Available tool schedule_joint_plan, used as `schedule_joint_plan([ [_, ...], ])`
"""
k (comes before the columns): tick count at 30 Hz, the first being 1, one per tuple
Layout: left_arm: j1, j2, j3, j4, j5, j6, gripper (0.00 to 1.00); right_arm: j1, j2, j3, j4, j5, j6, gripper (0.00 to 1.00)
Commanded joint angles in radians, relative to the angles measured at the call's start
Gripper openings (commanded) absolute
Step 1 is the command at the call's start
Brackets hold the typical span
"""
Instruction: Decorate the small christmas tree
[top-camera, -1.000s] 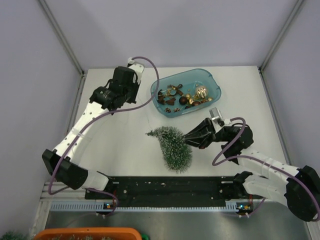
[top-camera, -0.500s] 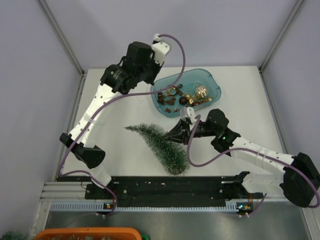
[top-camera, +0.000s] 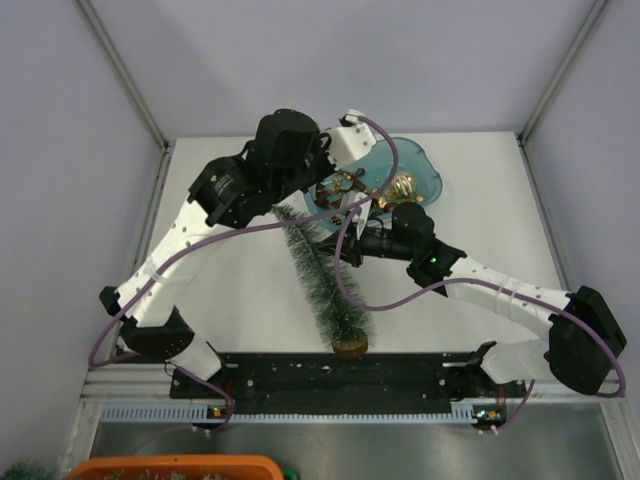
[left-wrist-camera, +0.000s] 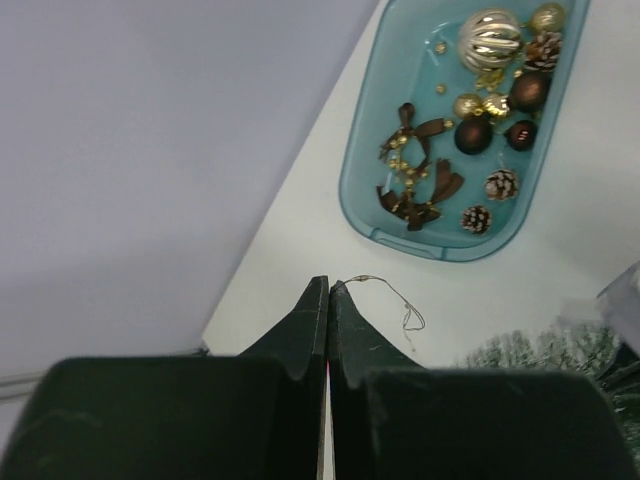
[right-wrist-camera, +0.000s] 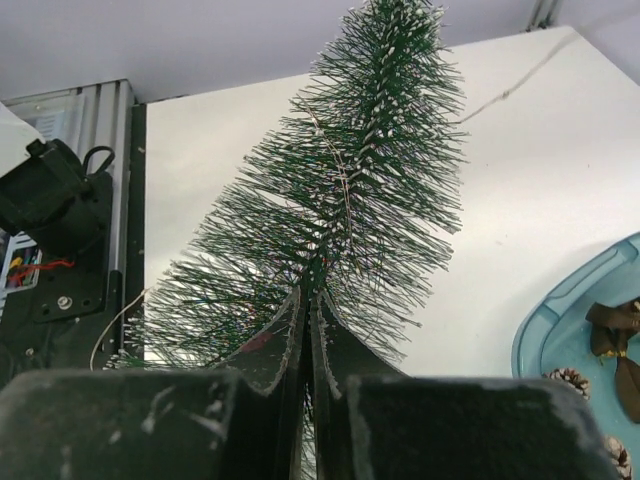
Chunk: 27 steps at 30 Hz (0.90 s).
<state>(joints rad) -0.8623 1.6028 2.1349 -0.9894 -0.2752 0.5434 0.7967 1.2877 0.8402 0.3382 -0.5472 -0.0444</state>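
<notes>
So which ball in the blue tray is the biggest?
The shiny ribbed gold ball. The brown balls and little gold balls are all much smaller.

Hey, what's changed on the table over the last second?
The right gripper, shut on the small christmas tree, swung it from lying with its tip to the left up toward standing on its brown base. The left gripper, shut on a thin wire, moved from the back left to over the blue tray's left end. The tray and its ornaments stayed put.
</notes>
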Motion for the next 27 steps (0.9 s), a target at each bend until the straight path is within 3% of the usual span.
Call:
schedule_joint_plan([
  [1, -0.020, -0.076, -0.001, 0.060, -0.094, 0.121, 0.00, 0.010, 0.007, 0.028, -0.044, 0.064, 0.008, 0.00],
  [8, -0.079, -0.115, -0.004, 0.038, -0.081, 0.107, 0.00, 0.012, 0.010, 0.016, -0.002, 0.243, 0.080, 0.00],
  [13, -0.116, -0.127, 0.013, -0.054, 0.022, -0.015, 0.00, 0.012, -0.014, -0.006, 0.080, 0.394, 0.130, 0.00],
  [18, -0.116, -0.175, -0.101, -0.094, 0.175, -0.149, 0.00, 0.010, -0.076, -0.070, 0.284, 0.470, 0.163, 0.00],
  [27, -0.089, -0.313, -0.322, 0.020, 0.085, -0.287, 0.00, -0.007, -0.246, -0.351, 0.741, 0.509, 0.218, 0.00],
])
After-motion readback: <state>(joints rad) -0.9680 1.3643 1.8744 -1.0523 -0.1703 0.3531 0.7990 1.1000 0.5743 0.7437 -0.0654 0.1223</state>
